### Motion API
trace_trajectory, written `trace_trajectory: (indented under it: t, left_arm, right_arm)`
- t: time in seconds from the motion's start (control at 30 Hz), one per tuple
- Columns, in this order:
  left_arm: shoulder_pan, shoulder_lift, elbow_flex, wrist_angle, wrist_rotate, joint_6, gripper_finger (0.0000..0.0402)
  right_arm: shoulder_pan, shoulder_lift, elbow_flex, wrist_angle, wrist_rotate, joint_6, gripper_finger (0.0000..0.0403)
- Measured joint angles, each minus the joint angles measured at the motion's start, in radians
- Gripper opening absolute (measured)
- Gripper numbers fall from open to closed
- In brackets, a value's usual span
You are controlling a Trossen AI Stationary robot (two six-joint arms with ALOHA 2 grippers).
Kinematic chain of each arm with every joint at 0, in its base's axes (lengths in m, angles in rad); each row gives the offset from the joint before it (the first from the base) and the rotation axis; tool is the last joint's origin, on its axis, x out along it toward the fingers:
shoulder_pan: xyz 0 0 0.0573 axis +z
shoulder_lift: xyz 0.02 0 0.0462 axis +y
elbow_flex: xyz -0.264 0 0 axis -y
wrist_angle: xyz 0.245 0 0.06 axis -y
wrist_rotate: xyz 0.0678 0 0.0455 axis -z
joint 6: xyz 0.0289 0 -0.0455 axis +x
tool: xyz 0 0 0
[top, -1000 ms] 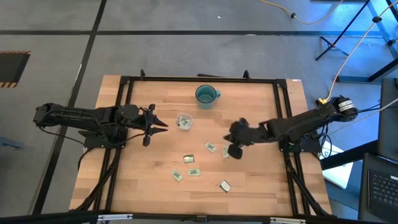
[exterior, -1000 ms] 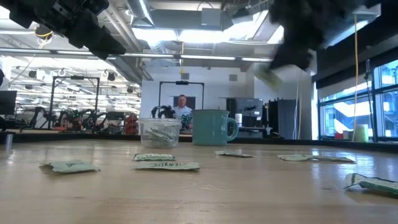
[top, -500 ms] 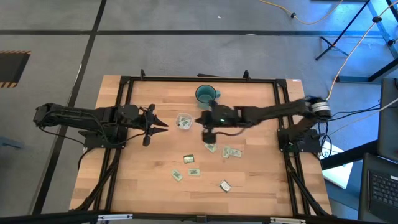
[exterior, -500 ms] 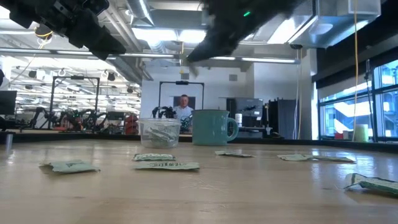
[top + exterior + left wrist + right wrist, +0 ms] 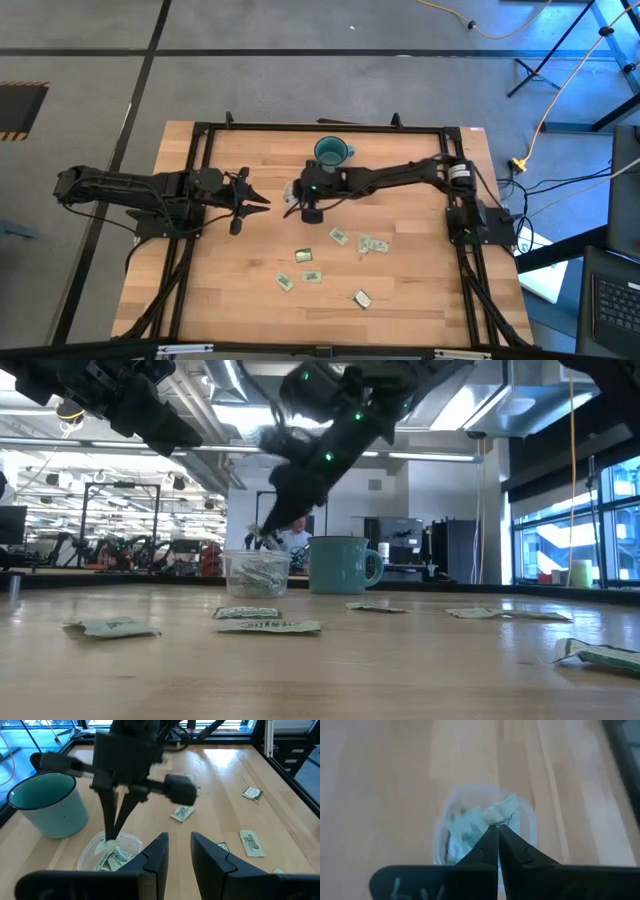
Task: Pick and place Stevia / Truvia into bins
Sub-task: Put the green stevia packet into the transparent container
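Where it hovered midtable, right pincer (image 5: pixel 297 196) now tops tub (image 5: pixel 293 190).

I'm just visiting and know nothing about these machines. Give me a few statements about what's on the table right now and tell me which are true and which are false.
1. The right gripper is over the clear tub, pinching a packet. True.
2. The clear tub has nothing in it. False: several packets already lie inside it.
3. The teal mug stands upright on the table close to the tub. True.
4. The left gripper is holding a packet. False: it waits beside the tub with its fingers slightly apart and nothing between them.
5. All packets are put away. False: loose packets lie on the wood.
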Motion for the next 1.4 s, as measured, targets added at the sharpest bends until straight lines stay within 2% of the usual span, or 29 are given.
trace_trajectory:
  t: [0.3,0.4,0.67,0.87,1.07,1.27,1.4]
  left_arm:
    - [0.0,0.0,0.0,-0.002,0.0,0.0,0.0077]
    - [0.0,0.0,0.0,-0.002,0.0,0.0,0.0077]
    - [0.0,0.0,0.0,-0.001,0.0,0.0,0.0077]
    - [0.0,0.0,0.0,-0.01,0.008,0.0,0.0077]
    - [0.0,0.0,0.0,-0.019,0.008,0.0,0.0077]
    - [0.0,0.0,0.0,-0.027,0.008,0.001,0.0077]
    - [-0.001,0.0,0.0,-0.027,0.011,0.018,0.0077]
  right_arm:
    - [-0.009,0.026,0.0,-0.023,0.0,0.002,0.0008]
    - [-0.009,0.026,0.0,-0.02,0.0,0.003,0.0032]
    - [-0.009,0.02,0.0,-0.029,0.0,0.036,0.013]
    - [0.022,-0.084,-0.014,-0.213,0.001,0.082,0.0152]
    - [0.09,-0.268,-0.18,-0.313,0.0,0.213,0.0153]
    - [0.135,-0.471,-0.427,-0.326,0.004,0.408,0.0153]
    - [0.182,-0.547,-0.551,-0.314,-0.025,0.48,0.0153]
